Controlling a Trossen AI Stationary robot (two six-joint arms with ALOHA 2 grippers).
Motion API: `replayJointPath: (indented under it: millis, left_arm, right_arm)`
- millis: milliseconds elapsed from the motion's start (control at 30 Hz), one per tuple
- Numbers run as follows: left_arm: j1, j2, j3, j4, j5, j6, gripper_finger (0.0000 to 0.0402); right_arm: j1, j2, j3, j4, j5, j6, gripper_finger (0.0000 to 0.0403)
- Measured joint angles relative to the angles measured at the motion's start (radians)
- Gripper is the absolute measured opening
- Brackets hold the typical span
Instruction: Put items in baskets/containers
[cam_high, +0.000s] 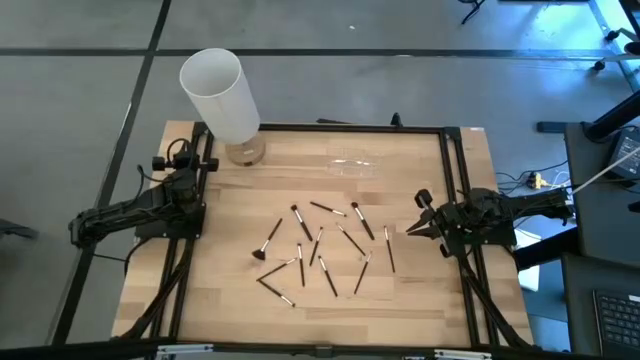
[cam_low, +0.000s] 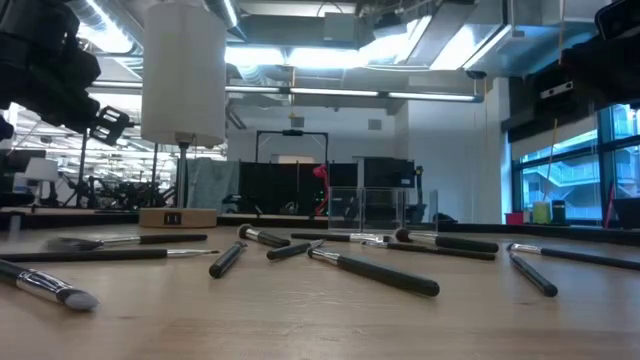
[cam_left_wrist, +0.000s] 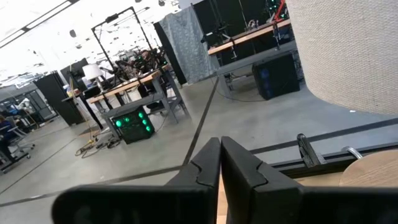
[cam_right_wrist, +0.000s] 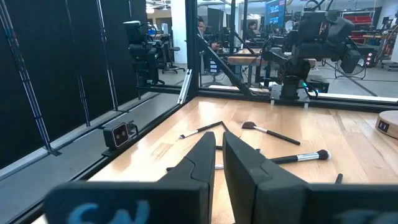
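Brushes lie scattered on our desk; our left fingers are closed empty, right fingers nearly closed, empty.

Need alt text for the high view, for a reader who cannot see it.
About a dozen black-handled makeup brushes lie scattered on the wooden table, none in the clear organizer near its far edge. Both arms wait at the sides, left tool and right tool holding nothing.
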Motion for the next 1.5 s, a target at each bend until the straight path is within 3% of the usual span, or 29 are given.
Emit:
replayJointPath:
  millis: [1067, 1233, 1500]
  left_arm:
    - [0.0, 0.0, 0.0, 0.0, 0.0, 0.0, 0.0012]
    - [0.004, 0.0, 0.0, 0.0, 0.0, 0.0, 0.0009]
    - [0.024, 0.0, -0.002, 0.04, 0.004, -0.054, 0.0012]
  right_arm:
    - [0.0, 0.0, 0.0, 0.033, 0.0, 0.005, 0.0033]
    - [0.0, 0.0, 0.0, 0.128, -0.018, 0.2, 0.0033]
    - [0.0, 0.0, 0.0, 0.181, 0.02, 0.234, 0.0033]
